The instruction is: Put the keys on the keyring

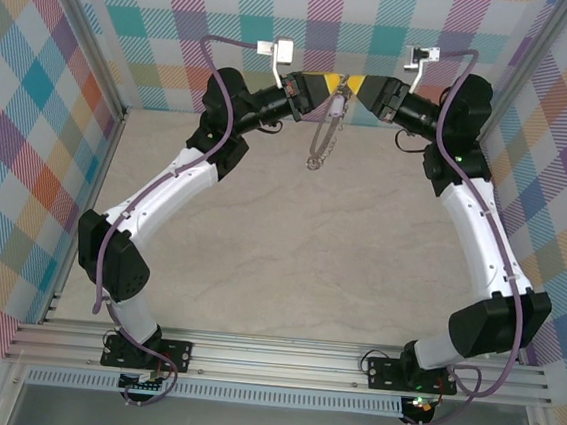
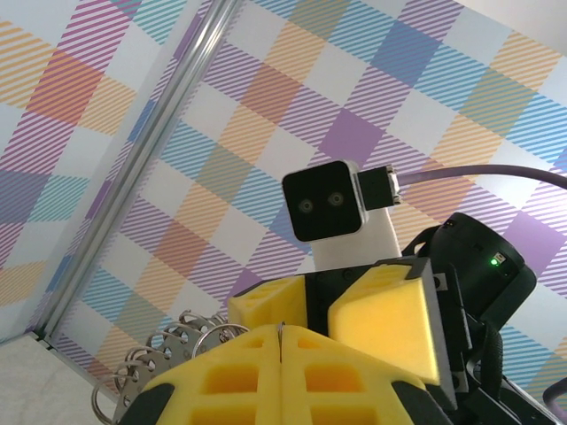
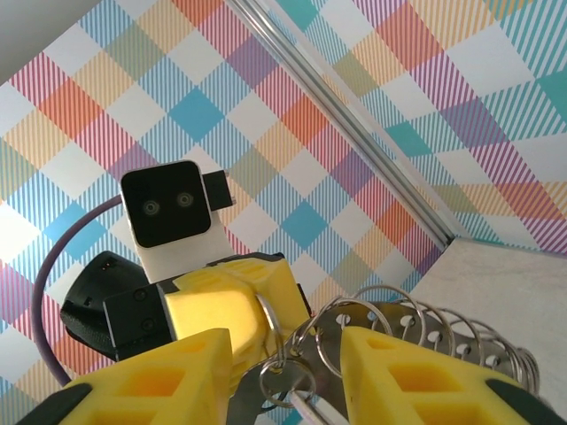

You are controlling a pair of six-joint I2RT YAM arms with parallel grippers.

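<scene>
Above the far edge of the pale surface [image 1: 260, 250], two robot arms meet tip to tip in front of a checked wall [image 1: 63, 101]. On the left, the left fingers [image 1: 323, 80] are pressed flat together, with a thin wire of the keyring [image 1: 324, 126] pinched in the seam. In the left wrist view those yellow fingers [image 2: 282, 345] show no gap, and the ring's coils [image 2: 168, 354] bunch just beside them on the left. From that pinch the grey loop hangs free in the air, its lower end clear of the surface near the middle of the far edge. On the right, the right fingers [image 1: 360, 83] stand partly apart. In the right wrist view they [image 3: 168, 381] straddle the keyring [image 3: 416, 332], its scalloped coils lying against the right-hand pad, while the left fingers [image 3: 235, 297] face them from just behind the wire.
</scene>
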